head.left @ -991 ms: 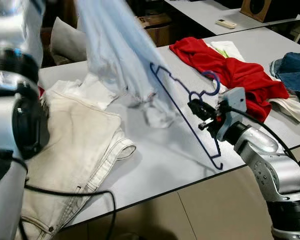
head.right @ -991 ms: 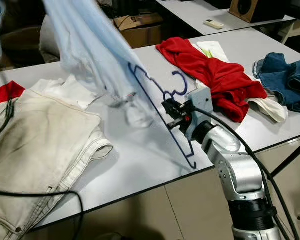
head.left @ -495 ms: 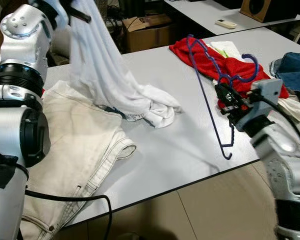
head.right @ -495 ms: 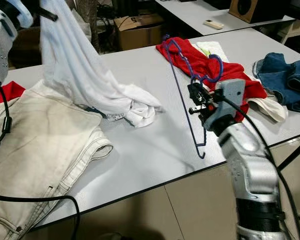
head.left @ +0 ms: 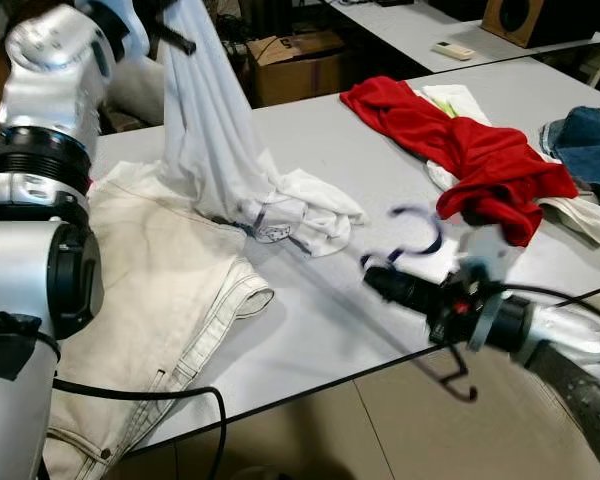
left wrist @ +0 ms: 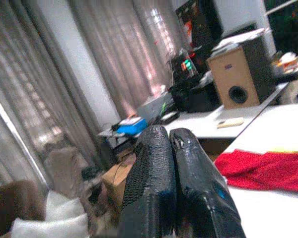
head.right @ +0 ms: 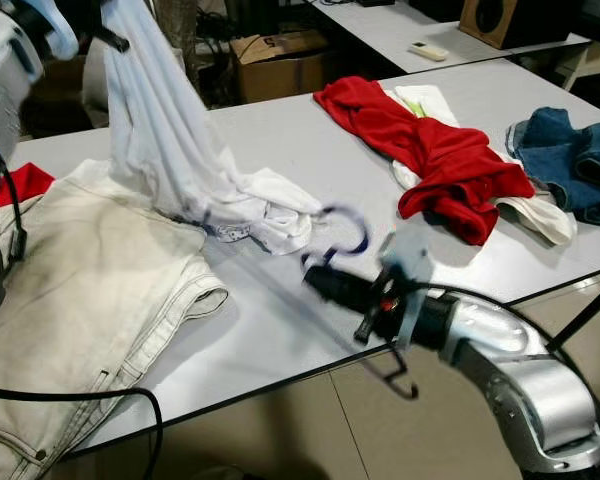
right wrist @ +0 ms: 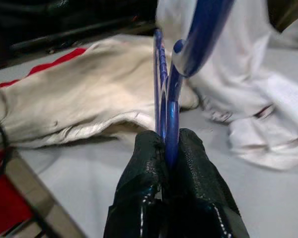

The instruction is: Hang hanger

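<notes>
The white shirt [head.left: 215, 150] hangs from my left gripper [head.left: 172, 36], which is raised at the far left of the table and shut on the cloth; its lower part lies bunched on the tabletop. In the left wrist view the two fingers [left wrist: 154, 188] are pressed together. My right gripper [head.left: 375, 283] is low over the table's front edge, shut on the blue wire hanger [head.left: 425, 222], which is motion-blurred. The hook points up and one end [head.left: 462, 385] hangs past the edge. The right wrist view has the hanger [right wrist: 162, 89] clamped between the fingers, pointing at the shirt [right wrist: 238, 94].
Beige trousers [head.left: 150, 300] cover the table's left side. A red garment [head.left: 460, 140] and blue jeans [head.left: 585, 140] lie at the right. A cardboard box [head.left: 290, 60] stands behind the table. The grey tabletop [head.left: 320, 300] ends just in front of my right arm.
My right arm has swung the hanger from upright by the red garment down and left, towards the shirt. The left gripper still holds the shirt up.
</notes>
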Controlling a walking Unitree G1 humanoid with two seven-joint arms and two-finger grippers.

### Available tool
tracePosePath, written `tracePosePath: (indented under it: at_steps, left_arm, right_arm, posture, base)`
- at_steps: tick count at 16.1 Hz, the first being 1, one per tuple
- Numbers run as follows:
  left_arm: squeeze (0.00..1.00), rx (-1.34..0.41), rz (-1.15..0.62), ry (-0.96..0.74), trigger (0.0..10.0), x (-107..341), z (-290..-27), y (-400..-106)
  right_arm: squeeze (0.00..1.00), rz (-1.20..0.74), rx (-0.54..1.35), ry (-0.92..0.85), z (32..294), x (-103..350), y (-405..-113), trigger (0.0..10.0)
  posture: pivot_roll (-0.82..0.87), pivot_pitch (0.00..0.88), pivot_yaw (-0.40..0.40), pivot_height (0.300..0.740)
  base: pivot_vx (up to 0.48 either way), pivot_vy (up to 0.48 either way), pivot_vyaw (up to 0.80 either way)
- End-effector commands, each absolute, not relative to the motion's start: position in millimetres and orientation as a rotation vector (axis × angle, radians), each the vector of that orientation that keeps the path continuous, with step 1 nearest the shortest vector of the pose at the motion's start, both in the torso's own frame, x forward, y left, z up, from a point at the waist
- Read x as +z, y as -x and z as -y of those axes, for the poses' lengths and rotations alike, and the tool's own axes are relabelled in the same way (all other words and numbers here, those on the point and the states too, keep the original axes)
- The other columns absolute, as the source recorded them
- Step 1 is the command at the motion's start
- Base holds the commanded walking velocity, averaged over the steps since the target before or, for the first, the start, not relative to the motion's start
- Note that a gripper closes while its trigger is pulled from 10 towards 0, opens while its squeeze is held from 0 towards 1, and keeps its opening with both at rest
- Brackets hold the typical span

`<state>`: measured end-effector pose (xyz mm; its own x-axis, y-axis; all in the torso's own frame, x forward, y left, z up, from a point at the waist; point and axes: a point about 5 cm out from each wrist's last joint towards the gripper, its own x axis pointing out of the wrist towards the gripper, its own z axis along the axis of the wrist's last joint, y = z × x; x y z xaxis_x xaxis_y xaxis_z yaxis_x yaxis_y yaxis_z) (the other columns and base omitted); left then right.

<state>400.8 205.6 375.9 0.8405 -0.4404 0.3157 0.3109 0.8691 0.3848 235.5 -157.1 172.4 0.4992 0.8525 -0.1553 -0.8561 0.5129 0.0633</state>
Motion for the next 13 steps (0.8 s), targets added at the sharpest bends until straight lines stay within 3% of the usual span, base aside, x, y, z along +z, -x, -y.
tracePosePath:
  at_steps: [1, 3, 7, 10, 13]
  left_arm:
    - [0.00, -0.478, 0.479, -0.305, 0.0, 401, -205, -389]
    - [0.00, -0.670, 0.475, -0.283, 0.0, 413, -195, -371]
    - [0.00, -0.890, 0.412, -0.310, 0.0, 417, -188, -339]
    - [0.00, -0.796, 0.380, -0.301, 0.0, 422, -207, -333]
    - [0.00, -0.808, 0.410, -0.186, 0.0, 438, -216, -318]
  right_arm:
    - [0.00, -0.215, 1.032, 0.051, 154, 168, -240, 10.0]
    - [0.00, -0.219, 0.960, 0.085, 151, 163, -257, 10.0]
    - [0.00, -0.196, 0.898, 0.129, 148, 165, -282, 10.0]
    - [0.00, -0.216, 0.926, 0.214, 161, 171, -285, 10.0]
    - [0.00, -0.157, 0.761, 0.267, 198, 192, -305, 10.0]
  posture:
    - [-0.04, 0.000, 0.109, 0.740]
    - [-0.02, 0.000, 0.101, 0.740]
    - [0.01, 0.000, 0.091, 0.740]
    - [0.02, 0.000, 0.084, 0.740]
    - [0.02, 0.000, 0.092, 0.740]
  base:
    - [0.000, 0.000, 0.00]
    - [0.000, 0.000, 0.00]
    - [0.000, 0.000, 0.00]
    - [0.000, 0.000, 0.00]
    - [0.000, 0.000, 0.00]
